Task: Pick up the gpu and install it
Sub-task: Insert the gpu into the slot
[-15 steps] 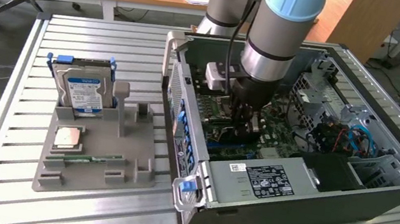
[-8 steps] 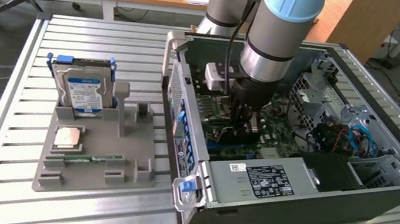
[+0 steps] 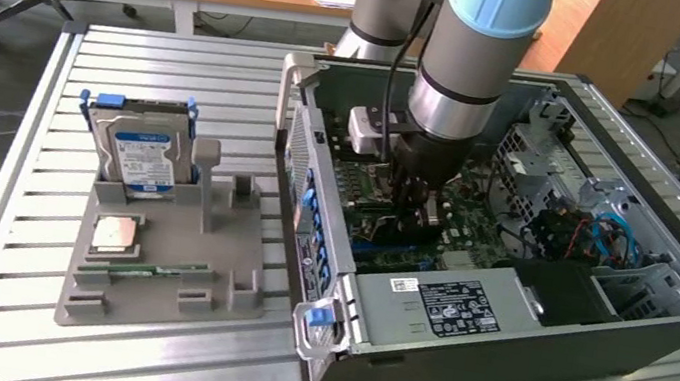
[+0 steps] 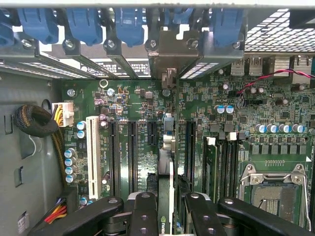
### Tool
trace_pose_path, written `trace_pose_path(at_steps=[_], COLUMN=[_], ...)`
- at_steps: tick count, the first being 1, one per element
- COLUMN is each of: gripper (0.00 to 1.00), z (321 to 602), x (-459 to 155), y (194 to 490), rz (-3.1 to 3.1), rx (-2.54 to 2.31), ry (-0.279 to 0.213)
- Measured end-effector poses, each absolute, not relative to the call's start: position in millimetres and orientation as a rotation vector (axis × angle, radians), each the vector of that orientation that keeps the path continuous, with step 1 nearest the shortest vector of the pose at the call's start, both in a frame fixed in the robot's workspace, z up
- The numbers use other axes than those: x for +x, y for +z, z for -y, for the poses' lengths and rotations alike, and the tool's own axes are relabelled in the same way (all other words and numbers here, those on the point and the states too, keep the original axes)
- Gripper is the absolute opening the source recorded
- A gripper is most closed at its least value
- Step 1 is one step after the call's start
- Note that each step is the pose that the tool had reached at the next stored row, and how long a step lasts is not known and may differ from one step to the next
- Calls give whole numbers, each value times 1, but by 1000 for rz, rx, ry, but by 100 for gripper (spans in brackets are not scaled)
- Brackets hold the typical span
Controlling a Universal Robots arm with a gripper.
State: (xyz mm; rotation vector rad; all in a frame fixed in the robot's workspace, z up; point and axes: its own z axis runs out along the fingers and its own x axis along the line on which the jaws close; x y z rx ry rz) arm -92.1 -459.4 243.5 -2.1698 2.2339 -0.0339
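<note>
**GPU held edge-on over the motherboard slots**

GPU [image 4: 166, 162]: thin card seen edge-on in the wrist view, standing upright between the two black fingers [image 4: 142, 216] of the claw [image 4: 167, 219]. Claw closed partway, gripping the card from both sides. A green logo patch shows on the card near the grip; its lettering reads NVIDIA. The card's far end reaches toward the metal bracket [image 4: 169, 77] at the case's rear wall, in line with the long black expansion slots [image 4: 132, 155]; whether it is seated cannot be told.

Motherboard [image 4: 275, 113]: green, with an open CPU socket [image 4: 273, 191], a white slot [image 4: 92, 155] and small white printing too fine to read.

Blue retainer clips [image 4: 129, 24]: row along the rear slot openings.

Computer case [image 3: 488, 375]: open, lying on the slatted desk [image 3: 170, 64]. Power supply sticker [image 3: 464, 308] carries dense print, not legible.

Grey parts tray [image 3: 225, 280], on the exterior view's left: hard drive [image 3: 143, 156] upright with a blue label, RAM stick [image 3: 146, 272] standing on its long edge.
</note>
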Motion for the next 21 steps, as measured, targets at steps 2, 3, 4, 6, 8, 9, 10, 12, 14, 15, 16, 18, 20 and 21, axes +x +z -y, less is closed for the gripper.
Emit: trace_pose_path(at_steps=[2,3,4,6,8,9,10,12,14,15,16,18,20,21], gripper=[26,26,26,26,26,26,26,27,33,33,33,33,33,33], z=[459,459,459,459,459,459,459,459,459,459,459,459,459,459], x=[-92,-92,-92,-92,-92,-92,-92,-92,-92,-92,-92,-92,-92,-92], y=[244,244,244,244,244,244,244,244,244,244,244,244,244,244], rz=[-2234,-2234,-2234,-2234,-2234,-2234,-2234,-2234,-2234,-2234,-2234,-2234,-2234,-2234], rx=[-2170,-2170,-2170,-2170,-2170,-2170,-2170,-2170,-2170,-2170,-2170,-2170,-2170,-2170], ry=[-34,-34,-34,-34,-34,-34,-33,-34,-34,-34,-34,-34,-34,-34])
